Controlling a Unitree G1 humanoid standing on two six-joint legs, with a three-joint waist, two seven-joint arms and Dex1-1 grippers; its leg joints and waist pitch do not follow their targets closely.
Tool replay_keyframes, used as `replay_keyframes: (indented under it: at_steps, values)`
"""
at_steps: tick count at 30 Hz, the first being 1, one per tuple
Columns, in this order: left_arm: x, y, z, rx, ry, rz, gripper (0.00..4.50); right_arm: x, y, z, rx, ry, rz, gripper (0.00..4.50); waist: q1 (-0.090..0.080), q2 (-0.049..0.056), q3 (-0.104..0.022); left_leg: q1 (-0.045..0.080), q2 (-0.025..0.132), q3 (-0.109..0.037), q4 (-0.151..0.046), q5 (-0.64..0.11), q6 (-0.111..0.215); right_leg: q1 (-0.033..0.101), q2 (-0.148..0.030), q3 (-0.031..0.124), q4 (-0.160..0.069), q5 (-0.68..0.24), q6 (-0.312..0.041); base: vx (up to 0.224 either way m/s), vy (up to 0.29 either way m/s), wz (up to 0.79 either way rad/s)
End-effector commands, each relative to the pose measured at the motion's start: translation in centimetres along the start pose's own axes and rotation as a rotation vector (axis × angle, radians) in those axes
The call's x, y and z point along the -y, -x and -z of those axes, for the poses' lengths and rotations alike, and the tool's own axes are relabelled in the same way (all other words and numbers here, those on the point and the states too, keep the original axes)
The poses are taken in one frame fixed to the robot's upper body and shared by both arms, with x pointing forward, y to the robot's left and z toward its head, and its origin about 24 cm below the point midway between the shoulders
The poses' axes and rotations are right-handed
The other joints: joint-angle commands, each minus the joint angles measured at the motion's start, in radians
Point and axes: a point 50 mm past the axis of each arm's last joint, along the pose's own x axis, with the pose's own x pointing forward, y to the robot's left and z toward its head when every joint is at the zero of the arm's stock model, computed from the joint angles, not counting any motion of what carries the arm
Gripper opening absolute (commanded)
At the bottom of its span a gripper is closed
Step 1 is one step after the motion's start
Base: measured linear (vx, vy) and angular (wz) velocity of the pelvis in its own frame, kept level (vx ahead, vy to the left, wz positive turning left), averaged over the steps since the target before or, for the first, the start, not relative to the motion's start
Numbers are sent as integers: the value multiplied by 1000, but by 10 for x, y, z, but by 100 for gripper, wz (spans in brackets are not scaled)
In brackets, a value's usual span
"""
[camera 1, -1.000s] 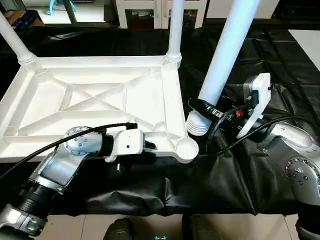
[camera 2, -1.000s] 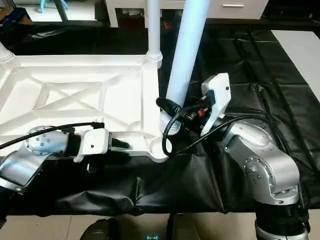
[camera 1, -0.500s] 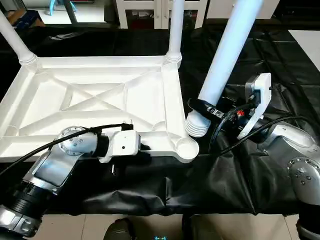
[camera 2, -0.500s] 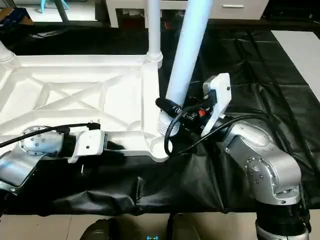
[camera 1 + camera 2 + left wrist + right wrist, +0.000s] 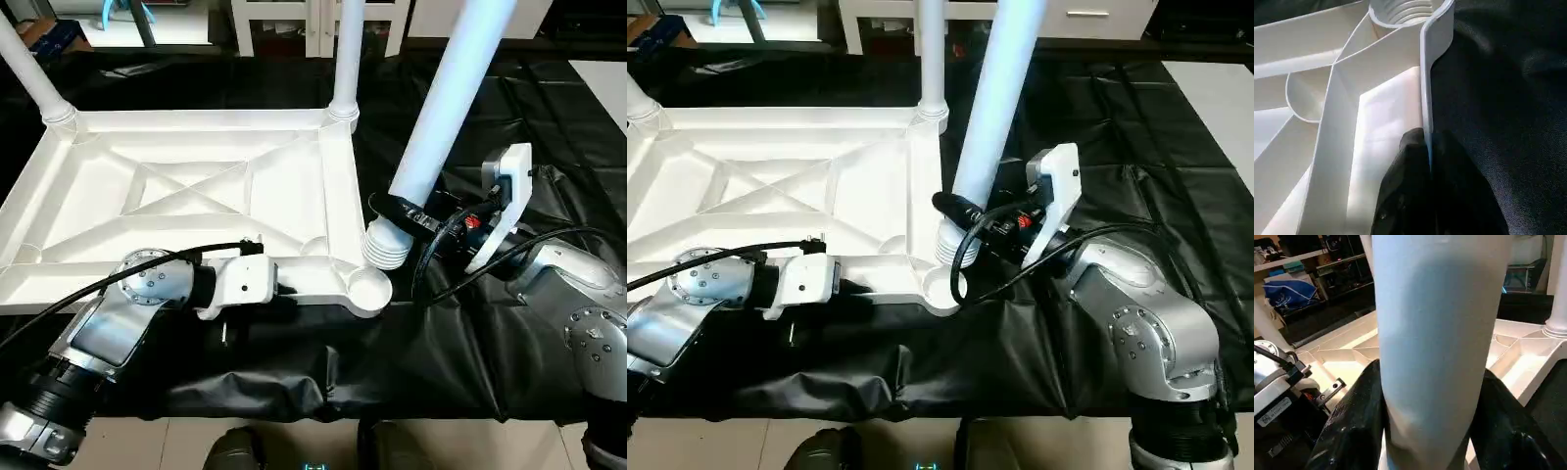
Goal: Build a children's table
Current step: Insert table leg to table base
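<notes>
We see the tilted leg [image 5: 441,117] run off the top edge, its upper end cut away, as are the two standing legs [image 5: 348,54] behind. The tabletop [image 5: 176,186] loses its near-left corner to the left edge. The desk [image 5: 549,98] continues past the left and right edges.

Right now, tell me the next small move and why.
Probably shift the leg over the empty socket: the right gripper holds it tilted with its ribbed end just beside that socket, while the left gripper pinches the tabletop rim.
</notes>
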Motion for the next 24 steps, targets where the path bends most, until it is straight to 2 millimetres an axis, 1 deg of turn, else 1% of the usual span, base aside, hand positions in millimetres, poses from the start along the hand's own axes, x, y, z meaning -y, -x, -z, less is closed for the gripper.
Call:
replay_keyframes:
  at_steps: [1,5,6,7,8,10,12,13,14,19,20,21,24]
  values:
    - [8,-6,14,-55,54,-9,0,-2,3,-2,4,6,-3,188,-2,-13,-77,11,-2,9,-78,-193,18,62,-26,25,-76,-331,-172,0,0,0]
    - [4,-13,10,-35,63,-78,0,0,3,-2,2,9,7,188,-3,-15,-74,12,-1,9,-79,-214,15,59,-27,26,-82,-380,-154,0,0,0]
    - [4,-13,10,-35,63,-78,0,0,3,-2,2,9,7,188,-3,-15,-74,12,-1,9,-79,-214,15,59,-27,26,-82,-380,-154,0,0,0]
    - [3,-15,8,-22,59,-92,0,0,3,-2,1,10,8,188,-4,-18,-73,10,-2,8,-80,-217,15,59,-27,25,-84,-392,-148,0,0,0]
    - [2,-16,6,-1,77,-94,31,0,3,-2,1,12,9,188,-4,-19,-74,7,-3,7,-81,-214,15,61,-28,25,-84,-401,-140,0,0,0]
    - [1,-14,2,29,104,-91,62,1,3,-2,-3,19,10,188,-4,-18,-74,9,-3,7,-80,-210,17,58,-28,26,-85,-409,-136,0,0,0]
    - [1,-13,2,34,106,-90,69,1,3,-3,-4,21,10,188,-3,-17,-74,9,-4,8,-79,-210,16,57,-27,26,-85,-406,-139,0,0,0]
    - [-1,-10,2,37,94,-104,95,1,3,-3,-5,22,10,188,-3,-15,-75,8,-3,7,-80,-202,18,57,-27,24,-83,-383,-145,0,0,0]
    - [-1,-10,2,37,92,-106,102,1,3,-3,-5,22,10,188,-4,-16,-75,8,-2,7,-80,-200,19,58,-25,24,-82,-364,-149,0,0,0]
    - [-2,0,9,8,102,-94,104,1,3,-3,-7,25,8,188,-2,-16,-78,8,-3,9,-79,-169,27,62,-24,24,-75,-294,-171,0,0,0]
    - [-1,2,11,-7,105,-88,104,2,3,-3,-8,25,7,188,-2,-13,-78,9,-2,9,-79,-169,27,61,-24,24,-75,-291,-174,0,0,0]
    - [-1,3,12,-15,107,-85,104,2,3,-3,-8,26,7,188,-3,-14,-77,8,-2,8,-80,-176,25,63,-25,23,-76,-298,-177,0,0,0]
    - [0,5,14,-27,112,-80,104,2,3,-3,-9,28,7,188,-5,-13,-74,10,-2,9,-81,-194,21,62,-26,24,-79,-323,-173,0,0,0]
